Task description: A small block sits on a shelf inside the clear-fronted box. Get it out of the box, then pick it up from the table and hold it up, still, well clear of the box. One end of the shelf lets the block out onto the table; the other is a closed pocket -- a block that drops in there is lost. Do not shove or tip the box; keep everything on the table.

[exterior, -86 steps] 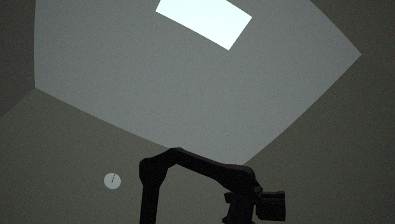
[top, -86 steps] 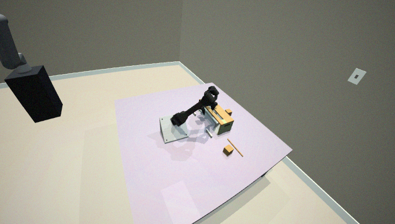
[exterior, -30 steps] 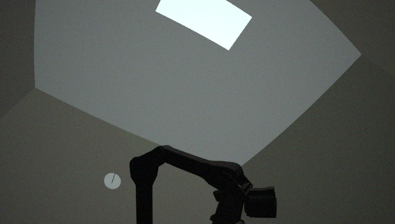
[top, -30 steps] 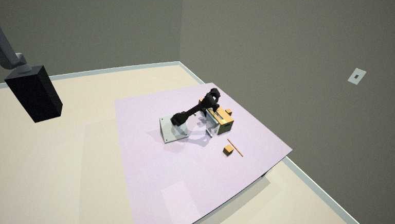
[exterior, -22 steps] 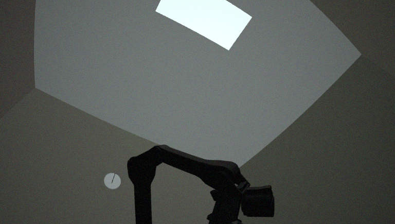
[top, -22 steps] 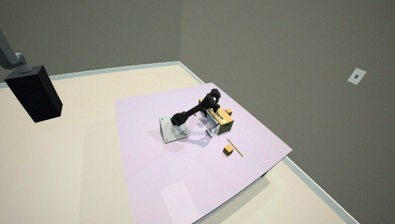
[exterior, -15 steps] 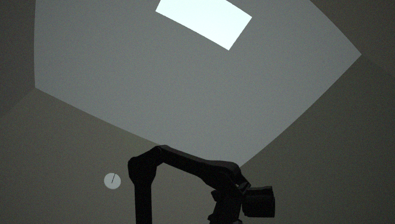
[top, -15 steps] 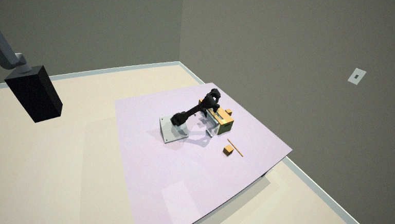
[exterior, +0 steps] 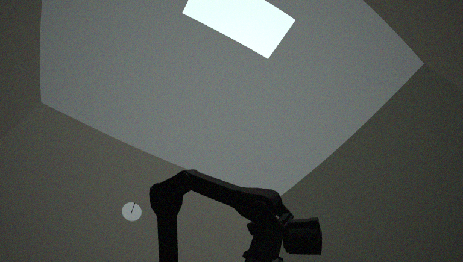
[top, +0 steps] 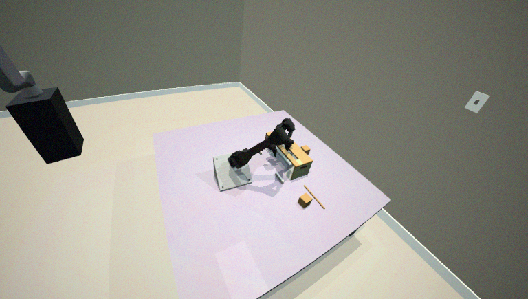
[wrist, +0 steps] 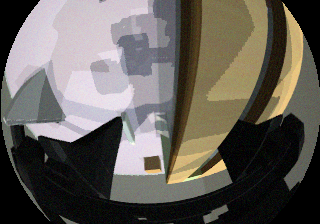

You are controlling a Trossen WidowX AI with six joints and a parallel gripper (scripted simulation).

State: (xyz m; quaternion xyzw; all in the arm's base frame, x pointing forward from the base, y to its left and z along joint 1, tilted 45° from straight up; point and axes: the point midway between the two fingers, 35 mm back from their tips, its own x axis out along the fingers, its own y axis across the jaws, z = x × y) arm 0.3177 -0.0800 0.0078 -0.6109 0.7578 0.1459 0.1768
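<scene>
The box (top: 304, 157) (wrist: 225, 49) has an orange-tan top and a dark green end wall with a dark slot. It stands on the lilac table (top: 202, 225). Its clear front faces the arm's base. The small block on the shelf cannot be made out in any view. My gripper (top: 282, 150) (wrist: 164, 118) is open with nothing between its fingers. It hangs over the box's front edge, with one finger on the table side and the other over the box top. The exterior view shows the arm against the ceiling, but not the box.
An orange-brown cube (top: 305, 200) and a thin orange rod (top: 314, 196) lie beyond the box's dark green end. Another orange cube (top: 305, 149) is behind the box. A pale bar (top: 279, 177) (wrist: 128, 129) lies before the box. The arm's base plate (top: 229, 176) is opposite its front.
</scene>
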